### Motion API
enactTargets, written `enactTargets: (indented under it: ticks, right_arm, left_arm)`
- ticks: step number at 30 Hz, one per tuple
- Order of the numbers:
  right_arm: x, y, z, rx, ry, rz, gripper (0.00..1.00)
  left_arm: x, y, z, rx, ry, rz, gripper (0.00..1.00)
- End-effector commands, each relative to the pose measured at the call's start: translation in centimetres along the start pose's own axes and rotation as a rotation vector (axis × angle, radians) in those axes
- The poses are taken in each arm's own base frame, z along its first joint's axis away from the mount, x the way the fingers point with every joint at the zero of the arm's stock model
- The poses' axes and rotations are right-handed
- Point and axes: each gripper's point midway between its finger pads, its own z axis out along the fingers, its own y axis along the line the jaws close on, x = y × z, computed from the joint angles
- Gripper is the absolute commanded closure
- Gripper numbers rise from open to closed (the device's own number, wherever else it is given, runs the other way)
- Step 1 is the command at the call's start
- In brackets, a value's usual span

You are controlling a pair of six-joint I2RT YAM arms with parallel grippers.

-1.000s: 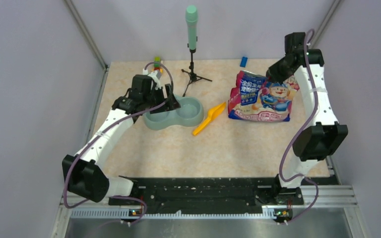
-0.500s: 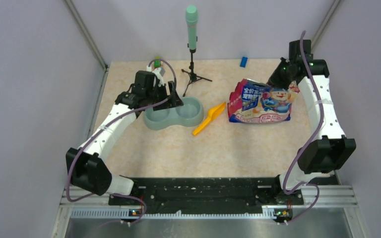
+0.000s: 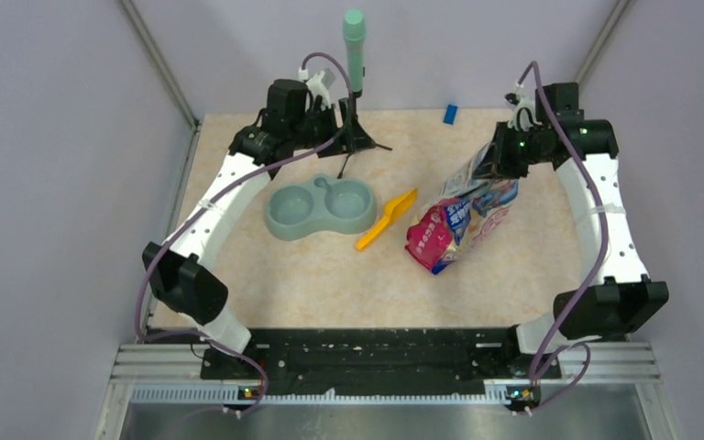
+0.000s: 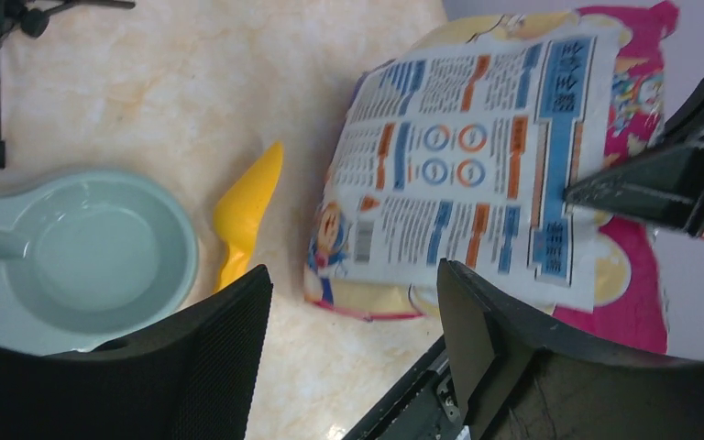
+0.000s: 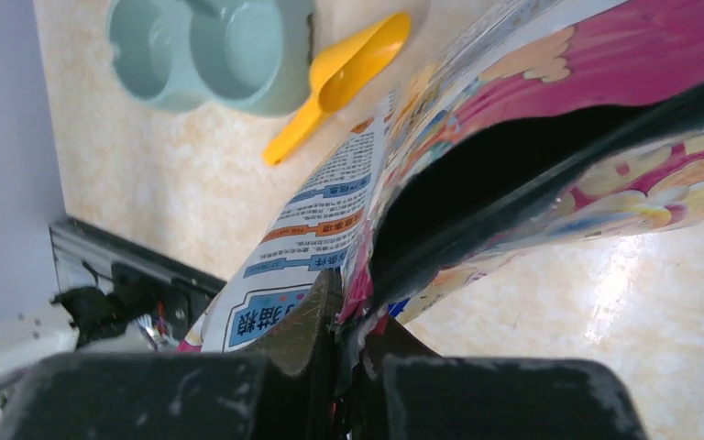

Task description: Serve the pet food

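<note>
Pink bag (image 3: 454, 220) tilted, edge pinched in right end effector (image 5: 348, 312)

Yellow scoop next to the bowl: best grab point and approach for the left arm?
Grip the scoop by its narrow handle, the end pointing toward the arm bases. It lies flat with nothing against the handle, so come straight down with the open left hand, fingers across the handle. The wide cup end lies nearer the bag held by the right hand.

Bright, even overhead light, soft faint shadows on the worktop (image 3: 330, 275), white glare patch beside the glossy bag (image 5: 660, 55) in the right wrist view, gripper fingers (image 4: 192, 367) dark and blurred up close
</note>
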Motion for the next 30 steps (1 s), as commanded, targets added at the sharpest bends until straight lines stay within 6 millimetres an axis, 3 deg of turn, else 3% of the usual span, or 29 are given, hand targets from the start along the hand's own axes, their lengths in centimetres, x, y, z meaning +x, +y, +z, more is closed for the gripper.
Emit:
enactTargets:
  ticks: [1, 2, 4, 5, 6, 9, 13, 18, 24, 30]
  right_arm:
    - [-2.9, 9.2, -7.0, -0.306, -0.291, -0.336, 1.00]
    - [-2.9, 8.6, -6.5, -0.279, -0.279, -0.324, 1.00]
    - [-3.0, 7.0, -5.6, -0.189, -0.256, -0.275, 0.45]
    - [-3.2, 6.3, -5.5, -0.149, -0.255, -0.259, 0.29]
    - [-3.4, 5.5, -5.4, -0.103, -0.260, -0.237, 0.20]
    - [-4.4, 4.2, -6.4, -0.001, -0.317, -0.192, 0.12]
    - [-5.2, 3.4, -8.3, 0.075, -0.390, -0.103, 0.16]
    - [-3.7, 3.5, -8.6, 0.054, -0.395, 0.026, 0.30]
    - [-2.3, 4.0, -6.0, -0.030, -0.333, 0.121, 0.36]
    - [-1.3, 3.8, -3.2, -0.060, -0.304, 0.231, 0.47]
  left_arm:
    - [-1.5, -3.9, 0.8, 0.121, -0.004, -0.004, 0.29]
    - [-1.3, -4.4, 1.2, 0.133, 0.003, -0.002, 0.29]
    - [-0.9, -5.2, 2.0, 0.150, 0.022, -0.003, 0.30]
    - [-0.7, -5.6, 2.3, 0.159, 0.030, -0.001, 0.30]
    - [-0.4, -5.9, 2.8, 0.163, 0.039, -0.002, 0.30]
    - [0.2, -7.2, 3.8, 0.180, 0.048, 0.016, 0.30]
    - [1.0, -8.8, 4.7, 0.208, 0.069, 0.046, 0.32]
    - [1.9, -11.4, 4.7, 0.227, 0.078, 0.149, 0.34]
    - [3.3, -13.3, 4.5, 0.274, 0.126, 0.214, 0.37]
    - [6.3, -13.7, 5.4, 0.290, 0.223, 0.239, 0.38]
